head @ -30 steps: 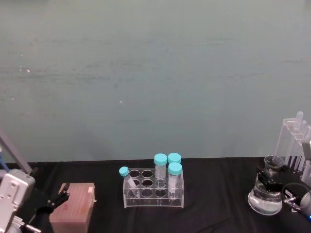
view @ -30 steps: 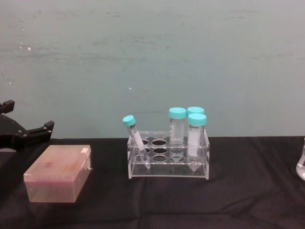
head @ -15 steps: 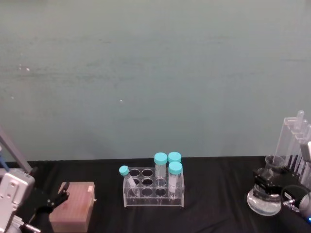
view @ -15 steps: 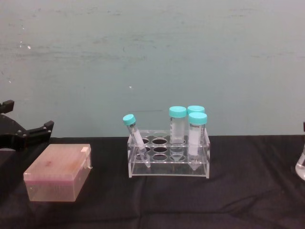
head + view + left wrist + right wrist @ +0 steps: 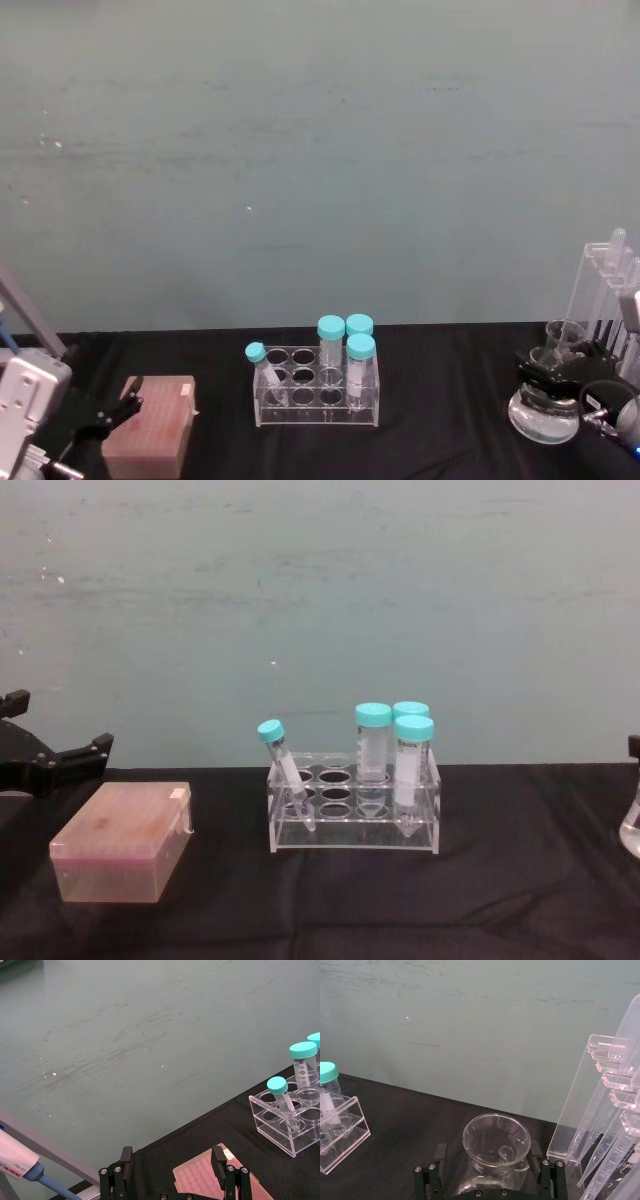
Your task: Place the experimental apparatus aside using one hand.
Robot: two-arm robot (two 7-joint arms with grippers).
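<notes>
The conical flask [image 5: 545,415] with clear liquid stands at the table's far right, and the tall acrylic pipette stand [image 5: 603,290] is behind it. A round glass rim [image 5: 562,338] shows just above the flask; I cannot tell whether it is the flask's own mouth or a small beaker. My right gripper [image 5: 545,372] reaches in over the flask from the right. In the right wrist view its gripper [image 5: 487,1152] is open, with that glass rim [image 5: 496,1135] between the fingers. My left gripper [image 5: 115,415] is parked open at the left.
A clear tube rack [image 5: 315,392] with several teal-capped tubes stands mid-table. A pink tip box [image 5: 150,440] lies at the left beside the left gripper. The pipette stand [image 5: 600,1100] is close to the right gripper. Black cloth [image 5: 500,900] covers the table.
The right gripper has shifted slightly left at the flask, and a black fingertip has come in at the chest view's right edge. The flask and the left arm have not moved.
</notes>
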